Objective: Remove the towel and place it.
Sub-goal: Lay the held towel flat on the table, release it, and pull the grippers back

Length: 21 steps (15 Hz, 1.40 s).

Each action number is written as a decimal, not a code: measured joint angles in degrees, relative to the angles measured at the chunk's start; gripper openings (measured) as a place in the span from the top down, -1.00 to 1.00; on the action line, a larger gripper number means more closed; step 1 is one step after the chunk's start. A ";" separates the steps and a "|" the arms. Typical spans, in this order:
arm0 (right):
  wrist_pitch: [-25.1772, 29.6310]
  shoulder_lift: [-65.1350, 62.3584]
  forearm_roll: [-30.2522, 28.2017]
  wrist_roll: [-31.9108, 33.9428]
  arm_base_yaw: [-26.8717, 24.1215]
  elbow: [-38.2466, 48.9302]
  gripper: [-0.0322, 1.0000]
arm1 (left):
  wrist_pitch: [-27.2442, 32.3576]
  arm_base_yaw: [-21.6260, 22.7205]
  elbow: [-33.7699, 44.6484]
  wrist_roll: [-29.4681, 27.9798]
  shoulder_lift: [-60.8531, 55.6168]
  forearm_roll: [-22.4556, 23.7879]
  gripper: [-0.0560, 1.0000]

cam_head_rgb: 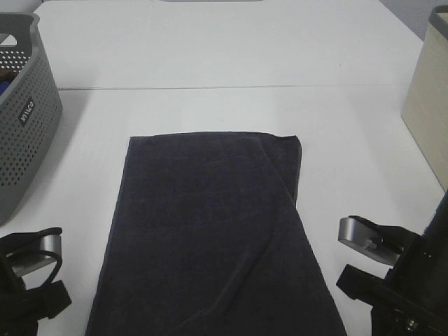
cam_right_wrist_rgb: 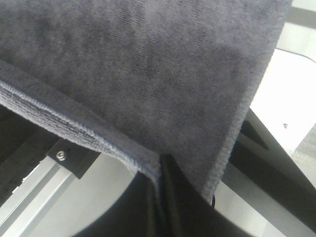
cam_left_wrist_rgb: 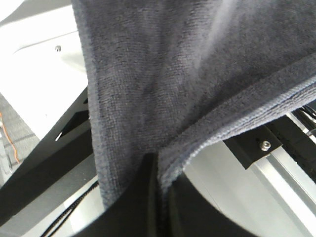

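The dark charcoal-grey towel (cam_head_rgb: pixel 210 231) lies partly on the white table (cam_head_rgb: pixel 210 56), doubled over, with its far edge across the middle and its near end, held up by both grippers, running off the bottom of the exterior high view. My left gripper (cam_left_wrist_rgb: pixel 158 173) is shut on the towel's hemmed edge (cam_left_wrist_rgb: pixel 173 74) at the near left. My right gripper (cam_right_wrist_rgb: pixel 160 165) is shut on the towel (cam_right_wrist_rgb: pixel 148 59) at the near right. In the exterior high view only the left arm (cam_head_rgb: pixel 28 273) and the right arm (cam_head_rgb: pixel 399 273) show, on either side of the towel.
A grey perforated basket (cam_head_rgb: pixel 21 119) stands at the far left of the table. A beige container (cam_head_rgb: pixel 427 105) stands at the right edge. Below the towel, both wrist views show the table's metal frame rail (cam_left_wrist_rgb: pixel 276 163).
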 joint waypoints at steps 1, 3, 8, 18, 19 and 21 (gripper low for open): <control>-0.86 2.98 -0.06 -0.52 0.00 0.06 0.92 | 0.00 0.00 0.00 1.26 2.29 -0.63 0.89; -1.26 3.84 0.00 -0.57 0.00 0.06 0.92 | 0.00 0.00 -0.06 2.98 3.55 -0.63 0.89; -0.17 2.12 -0.06 2.35 0.00 0.06 0.92 | 0.00 0.00 -0.06 5.39 3.84 -0.86 0.89; -1.66 -5.56 -14.78 5.56 -0.34 0.11 0.92 | -0.86 -14.32 -11.75 4.58 8.94 0.34 0.89; -1.83 -5.56 -15.01 5.56 -0.34 0.11 0.92 | -1.15 -14.73 -11.97 4.30 9.17 0.63 0.89; -2.46 -5.56 -15.01 5.56 -0.34 0.11 0.92 | -1.32 -14.78 -12.03 3.04 9.22 0.69 0.89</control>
